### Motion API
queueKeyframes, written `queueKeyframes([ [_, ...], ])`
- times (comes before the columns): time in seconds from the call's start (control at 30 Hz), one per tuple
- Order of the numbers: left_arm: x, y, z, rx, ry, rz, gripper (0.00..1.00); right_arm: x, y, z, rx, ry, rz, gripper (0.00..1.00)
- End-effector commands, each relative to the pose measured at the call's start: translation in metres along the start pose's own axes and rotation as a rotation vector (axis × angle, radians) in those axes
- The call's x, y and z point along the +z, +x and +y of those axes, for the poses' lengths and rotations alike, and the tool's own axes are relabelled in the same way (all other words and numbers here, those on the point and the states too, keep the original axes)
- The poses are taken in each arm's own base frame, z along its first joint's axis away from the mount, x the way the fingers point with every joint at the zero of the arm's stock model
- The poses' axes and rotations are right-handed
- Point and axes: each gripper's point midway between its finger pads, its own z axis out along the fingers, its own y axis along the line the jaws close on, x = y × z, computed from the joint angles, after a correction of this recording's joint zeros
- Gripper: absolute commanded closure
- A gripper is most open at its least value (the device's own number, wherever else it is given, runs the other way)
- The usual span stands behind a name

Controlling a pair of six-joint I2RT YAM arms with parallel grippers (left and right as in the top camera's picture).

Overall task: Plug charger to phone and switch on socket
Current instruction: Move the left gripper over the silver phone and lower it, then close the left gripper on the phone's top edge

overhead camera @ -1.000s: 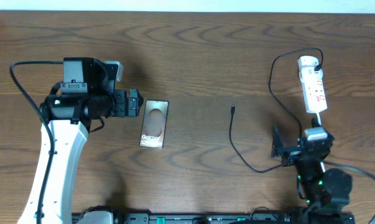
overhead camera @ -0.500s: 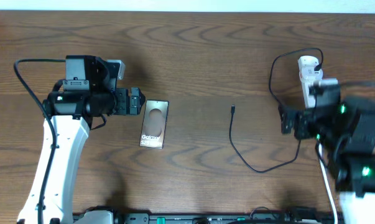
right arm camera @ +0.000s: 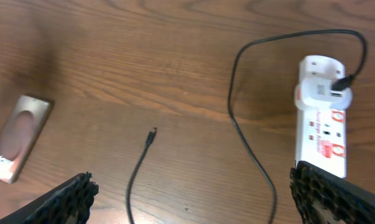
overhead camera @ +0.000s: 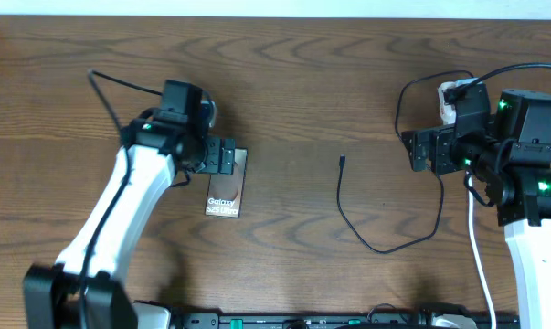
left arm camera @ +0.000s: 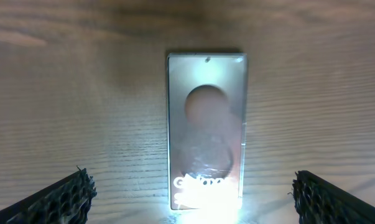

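The charger (overhead camera: 338, 192) lies between the phone (overhead camera: 227, 187), left, and the socket (right arm camera: 322, 124), right.

Dark wood-grain table (overhead camera: 284, 274), pale strip (overhead camera: 275, 7) beyond it.

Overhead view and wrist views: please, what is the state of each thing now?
phone: lying flat, lettering up, no cable attached.
charger: lying loose, tip unplugged, other end at the socket.
socket: charger connected; switch position cannot be told.
left fingers: open, empty, over the phone.
right fingers: open, empty.
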Motion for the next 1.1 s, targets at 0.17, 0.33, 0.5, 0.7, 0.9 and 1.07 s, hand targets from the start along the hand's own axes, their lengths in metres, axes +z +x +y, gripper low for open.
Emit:
queueKeyframes([
  [0.17,0.035,0.007,-0.002,-0.041,-0.063,0.090,0.01,-0.004,-0.008,0.010,-0.030,-0.053,-0.024,0.01],
  [0.33,0.052,0.017,-0.009,-0.075,-0.079,0.148,0.01,-0.001,-0.007,0.009,-0.027,-0.054,-0.015,0.01],
  [0.5,0.062,0.024,-0.017,-0.047,-0.081,0.181,0.01,0.006,-0.005,0.008,-0.020,-0.057,0.006,0.01],
  [0.7,0.073,0.030,-0.012,-0.062,-0.147,0.208,0.01,0.012,0.000,0.007,-0.009,-0.062,0.037,0.01],
  [0.9,0.085,0.035,-0.010,-0.060,-0.155,0.239,0.01,0.013,0.003,0.007,-0.005,-0.064,0.049,0.01],
  [1.07,0.095,0.039,-0.014,-0.045,-0.158,0.259,0.01,0.013,0.004,0.007,-0.004,-0.064,0.052,0.01],
])
